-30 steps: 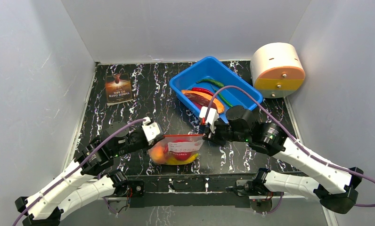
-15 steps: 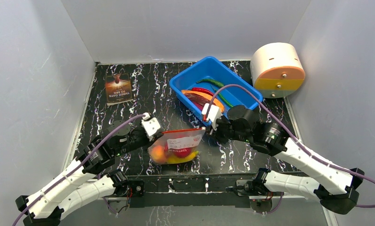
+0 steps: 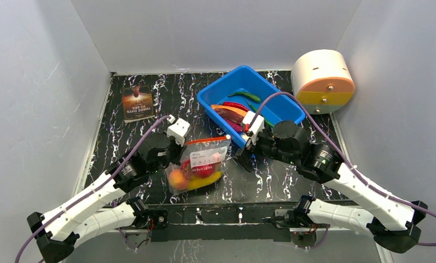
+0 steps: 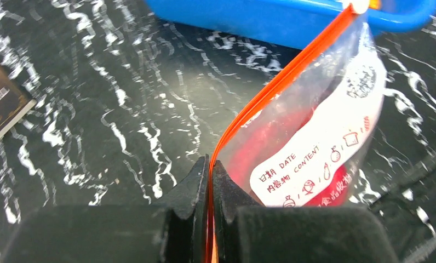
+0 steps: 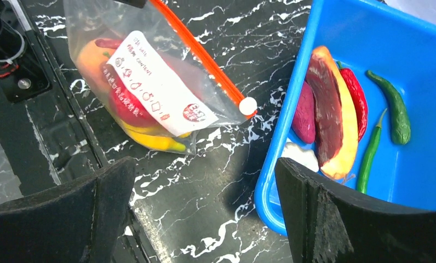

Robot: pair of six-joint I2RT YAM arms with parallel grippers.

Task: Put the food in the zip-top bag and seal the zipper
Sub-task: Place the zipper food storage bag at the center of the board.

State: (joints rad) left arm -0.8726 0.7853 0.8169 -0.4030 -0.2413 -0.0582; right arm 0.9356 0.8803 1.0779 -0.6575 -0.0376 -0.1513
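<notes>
Left wrist view: my left gripper (image 4: 209,164) is clamped tight on the near end of the zipper (image 4: 270,90). The bag (image 4: 320,126) hangs from that pinch toward the tub (image 4: 270,22). My right gripper (image 5: 202,164) stands fully wide and holds nothing. It sits between bag and tub, clear of the slider (image 5: 248,105).

Location: the bag holds red, orange and yellow food (image 5: 122,104). It sits tilted near the middle of the table (image 3: 150,118), just beside the tub on its near-left side.

Hazards, as I judge them:
- The load hangs off one corner. The film may slip from the pinch, or the track may peel open beside my fingers (image 4: 194,186).
- Chilies (image 5: 396,109) and other pieces lie in the tub. If they count as the food, sealing now leaves the task short.

Not verifiable:
- Whether the track is pressed shut along its whole run; my fingers cover its near end.
- Whether the bag's base rests on the table.
- Any pieces inside that are hidden behind the label (image 5: 155,82).
</notes>
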